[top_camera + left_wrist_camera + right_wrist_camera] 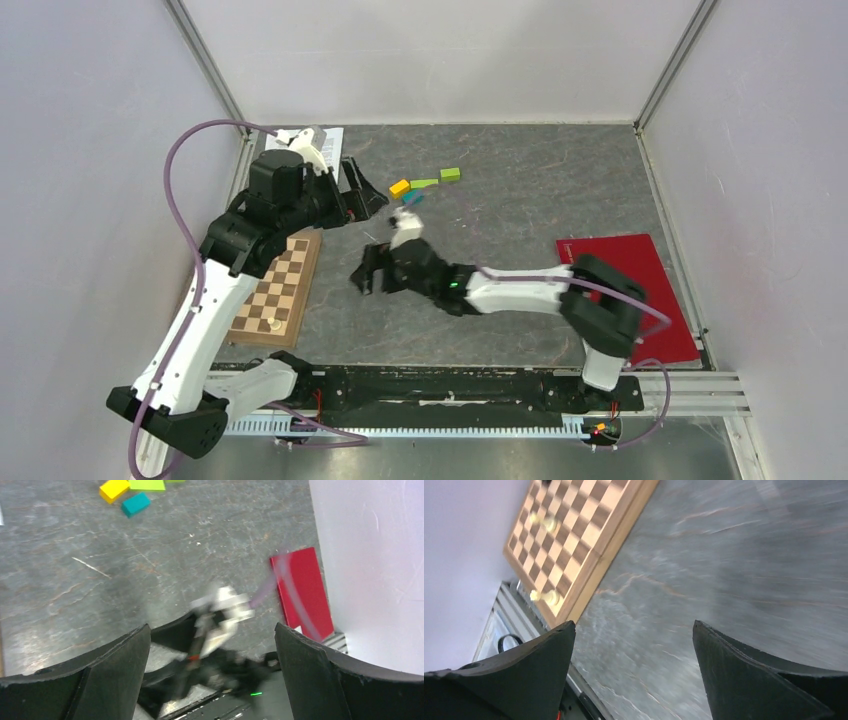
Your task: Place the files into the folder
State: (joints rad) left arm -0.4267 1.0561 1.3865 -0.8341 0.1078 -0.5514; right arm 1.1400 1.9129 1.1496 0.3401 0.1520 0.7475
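Two arms, no load: the left fingers [115,672] stand wide apart with nothing between them. The right fingers [529,672] are spread just as wide over bare worktop [520,200], equally empty. The files [335,134], white printed sheets, lie flat at the far-left corner, behind and just beside the left fingers and partly hidden under that arm's wrist. The folder [625,290], a flat red rectangle, rests well apart from both pairs of fingers, off to the right of the right fingers beside that arm's elbow. It appears closed, though the overhead view is too coarse to be sure. A wooden chessboard [275,290] sits near the right fingers on their left, and a few coloured blocks [425,183] lie ahead of the left fingers.

By this reading the task stands at its opening step, the reach for the papers, with nothing yet placed in the folder. The next move calls for the left fingers to swing over the sheets and come down on a free edge, since thin paper lying flat offers little to pinch. The right arm would have to travel right across the worktop to lift the red cover.
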